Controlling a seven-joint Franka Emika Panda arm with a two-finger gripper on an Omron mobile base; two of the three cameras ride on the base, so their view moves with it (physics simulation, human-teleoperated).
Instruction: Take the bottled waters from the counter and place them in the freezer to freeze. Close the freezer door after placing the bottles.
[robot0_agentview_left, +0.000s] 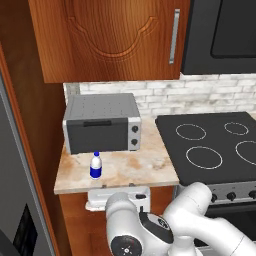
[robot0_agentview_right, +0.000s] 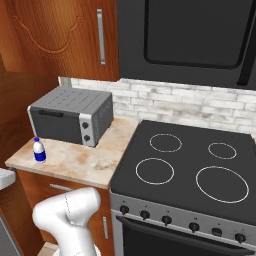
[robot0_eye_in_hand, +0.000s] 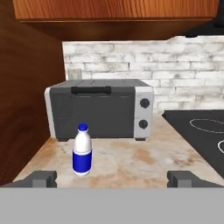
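One bottled water (robot0_eye_in_hand: 82, 151), clear-white with a blue label and blue cap, stands upright near the front left of the beige marbled counter (robot0_agentview_left: 145, 167). The same bottle (robot0_agentview_left: 96, 166) (robot0_agentview_right: 39, 150) is just in front of the toaster oven. My gripper (robot0_eye_in_hand: 112, 179) is open, its two dark tips wide apart with nothing between them. It hovers level with the counter's front edge, short of the bottle, which stands ahead and left of centre. Seen from the left base camera, the gripper (robot0_agentview_left: 118, 189) sits just outside the counter edge. A grey panel of the freezer (robot0_agentview_left: 7, 190) fills the far left.
A grey toaster oven (robot0_agentview_left: 102, 122) stands at the back of the counter against the brick wall. The black stovetop (robot0_agentview_left: 215, 145) adjoins the counter on the right. Wooden wall cabinets (robot0_agentview_left: 110, 35) hang overhead, and a wooden side panel (robot0_eye_in_hand: 26, 96) bounds the counter on the left.
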